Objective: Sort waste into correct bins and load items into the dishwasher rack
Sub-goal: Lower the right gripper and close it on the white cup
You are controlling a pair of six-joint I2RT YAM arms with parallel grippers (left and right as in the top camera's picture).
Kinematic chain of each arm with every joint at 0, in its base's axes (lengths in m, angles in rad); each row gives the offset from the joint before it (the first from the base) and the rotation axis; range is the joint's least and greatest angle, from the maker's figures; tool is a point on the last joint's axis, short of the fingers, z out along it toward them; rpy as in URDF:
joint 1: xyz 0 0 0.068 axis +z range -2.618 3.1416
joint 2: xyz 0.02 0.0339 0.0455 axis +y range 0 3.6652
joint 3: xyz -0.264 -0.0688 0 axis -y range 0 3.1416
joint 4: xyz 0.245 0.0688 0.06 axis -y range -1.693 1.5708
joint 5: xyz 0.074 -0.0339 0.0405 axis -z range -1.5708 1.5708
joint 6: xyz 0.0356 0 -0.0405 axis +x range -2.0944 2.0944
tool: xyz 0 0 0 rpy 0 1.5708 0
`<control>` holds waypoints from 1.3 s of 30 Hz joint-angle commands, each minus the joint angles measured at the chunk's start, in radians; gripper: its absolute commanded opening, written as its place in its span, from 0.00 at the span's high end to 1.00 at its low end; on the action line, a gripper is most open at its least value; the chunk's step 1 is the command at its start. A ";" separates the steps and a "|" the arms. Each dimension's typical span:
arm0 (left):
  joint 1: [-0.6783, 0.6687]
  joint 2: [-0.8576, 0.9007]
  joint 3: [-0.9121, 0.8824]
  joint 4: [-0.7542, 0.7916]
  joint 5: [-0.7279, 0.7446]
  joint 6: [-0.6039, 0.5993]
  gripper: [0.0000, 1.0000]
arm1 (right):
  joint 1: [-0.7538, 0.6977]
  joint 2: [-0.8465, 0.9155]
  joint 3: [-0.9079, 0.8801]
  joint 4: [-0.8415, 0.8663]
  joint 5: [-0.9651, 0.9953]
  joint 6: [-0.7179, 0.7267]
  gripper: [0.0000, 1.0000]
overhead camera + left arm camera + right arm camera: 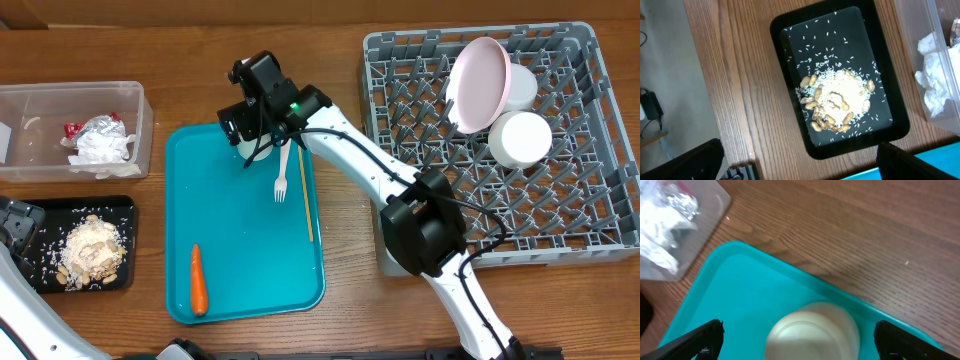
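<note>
The right claw [797, 332] hangs spread wide and empty, straddling the small white round cup [812, 330] just beneath it, seemingly lined up to clamp it.

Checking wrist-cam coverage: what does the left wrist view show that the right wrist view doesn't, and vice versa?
Left wrist only: the shallow black rectangular tray holding beige nuts and rice-like scraps. Right wrist only: a small white cup, framed by the open right gripper. Both: the clear plastic rectangular tub with the crumpled white paper napkin, the flat teal serving tray, the wooden table.
</note>
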 commanded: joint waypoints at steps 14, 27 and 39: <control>0.001 0.003 0.021 0.000 0.004 -0.010 0.00 | 0.018 0.082 -0.004 -0.003 0.070 0.007 0.00; 0.001 0.003 0.021 0.000 0.004 -0.010 0.00 | 0.021 0.080 0.010 -0.036 0.071 0.006 0.16; 0.001 0.003 0.021 0.000 0.004 -0.010 0.00 | 0.019 0.077 0.036 -0.090 0.111 -0.001 0.17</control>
